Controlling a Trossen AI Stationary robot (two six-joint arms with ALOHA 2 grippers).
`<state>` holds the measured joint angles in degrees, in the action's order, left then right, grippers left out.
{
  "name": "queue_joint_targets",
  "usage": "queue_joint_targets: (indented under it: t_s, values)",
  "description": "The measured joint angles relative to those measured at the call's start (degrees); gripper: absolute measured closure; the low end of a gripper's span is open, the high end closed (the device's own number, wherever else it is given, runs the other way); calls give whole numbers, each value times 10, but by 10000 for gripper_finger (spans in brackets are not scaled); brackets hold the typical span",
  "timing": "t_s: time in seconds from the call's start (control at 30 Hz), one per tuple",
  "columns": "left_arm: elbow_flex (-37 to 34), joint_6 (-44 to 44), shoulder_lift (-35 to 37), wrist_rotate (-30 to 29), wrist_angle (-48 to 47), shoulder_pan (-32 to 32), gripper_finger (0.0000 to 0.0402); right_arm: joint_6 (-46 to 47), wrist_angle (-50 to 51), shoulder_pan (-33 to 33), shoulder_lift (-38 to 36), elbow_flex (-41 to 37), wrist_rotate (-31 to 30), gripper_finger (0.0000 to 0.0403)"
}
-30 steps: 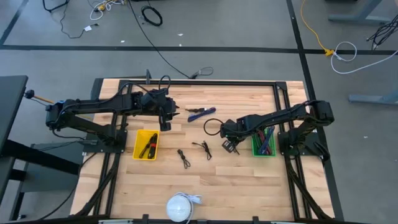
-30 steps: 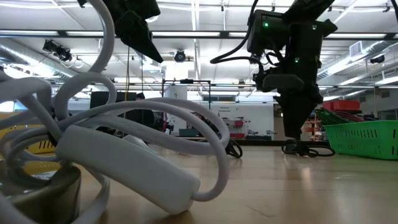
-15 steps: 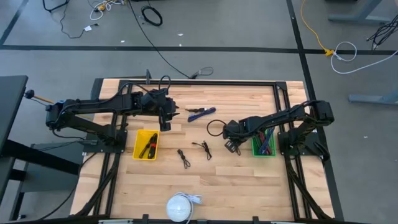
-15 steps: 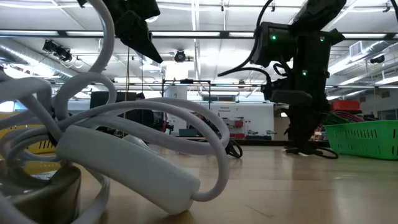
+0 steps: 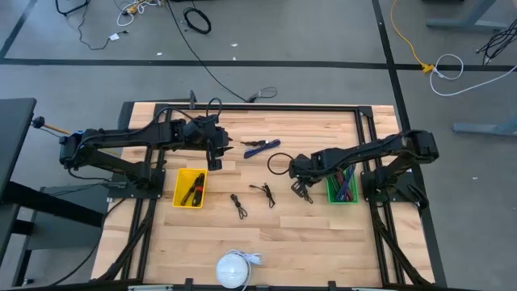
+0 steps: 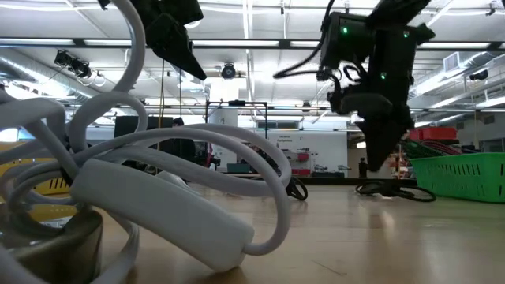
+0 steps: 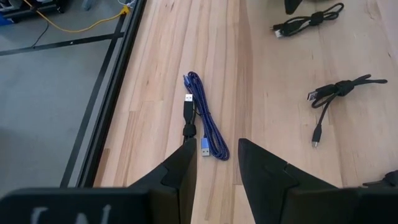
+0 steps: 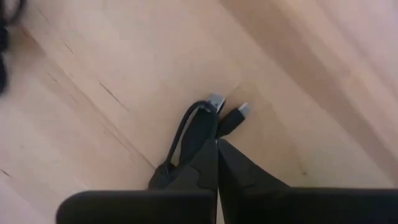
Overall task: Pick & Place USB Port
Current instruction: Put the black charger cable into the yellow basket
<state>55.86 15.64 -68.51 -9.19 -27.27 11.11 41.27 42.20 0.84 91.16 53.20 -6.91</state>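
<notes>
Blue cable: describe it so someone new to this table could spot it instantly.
Start at the wooden table and go to its far edge, near the middle. The blue cable lies there, just beyond the left gripper. It is the only loose blue one; the loose cables nearer the middle are black.

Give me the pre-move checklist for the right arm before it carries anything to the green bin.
1. Right end effector shut: ok, fingers meet.
2. Black USB cable actually gripped: cannot tell; in the right wrist view the cable lies right at the fingertips, both plugs showing past them.
3. Cable lifted off the table: cannot tell; low view shows a cable still lying under the arm.
4. Green bin close by the right arm: ok; it already holds cables.
5. Left end effector out of the way: ok, open above the blue cable on the far side.
</notes>
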Motion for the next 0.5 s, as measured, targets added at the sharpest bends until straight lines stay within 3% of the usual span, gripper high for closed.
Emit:
queue_joint_targets:
  t_s: [0.2,0.33,0.5]
  values:
    - [0,0,0,0,0,0,280,-2,26,0,-12,30,-14,402]
    - [0,0,0,0,-1,0,280,-4,22,2,-9,30,52,398]
    - [0,0,0,0,-1,0,280,5,25,10,-6,30,49,372]
